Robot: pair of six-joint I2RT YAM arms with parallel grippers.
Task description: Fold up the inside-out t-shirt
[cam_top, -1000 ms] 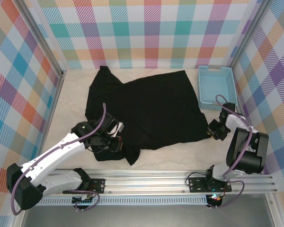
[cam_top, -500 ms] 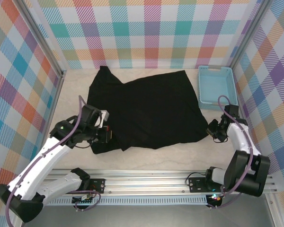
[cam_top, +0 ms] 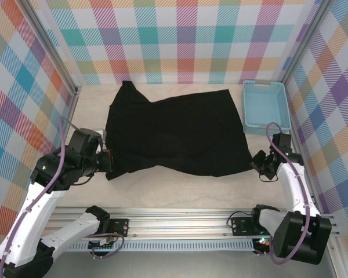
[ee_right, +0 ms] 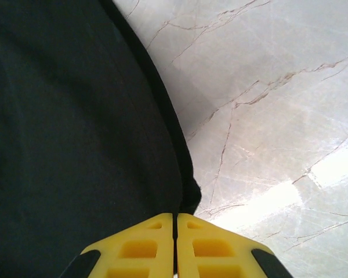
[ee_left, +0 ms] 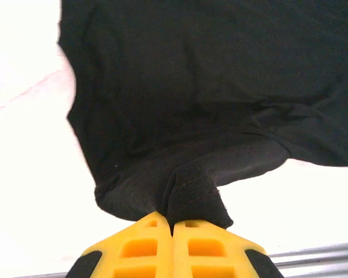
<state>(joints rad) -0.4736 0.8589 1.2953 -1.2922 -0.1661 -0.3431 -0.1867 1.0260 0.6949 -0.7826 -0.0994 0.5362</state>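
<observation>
The t-shirt (cam_top: 180, 130) is plain black. At two o'clock, the basket (cam_top: 264, 84) is light blue. The table (cam_top: 180, 191) is cream marble with thin brownish veins. The walls (cam_top: 185, 40) carry a plaid of teal, orange, purple, pink and yellow. The left gripper (ee_left: 173, 223) and right gripper (ee_right: 175, 217) have yellow fingers.

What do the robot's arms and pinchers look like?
The left arm and right arm are smooth white shells with chunky black joints. A thin purple cable loops along each. The left gripper and right gripper have bright yellow plastic fingers with little rectangular hollows, like waffles.
</observation>
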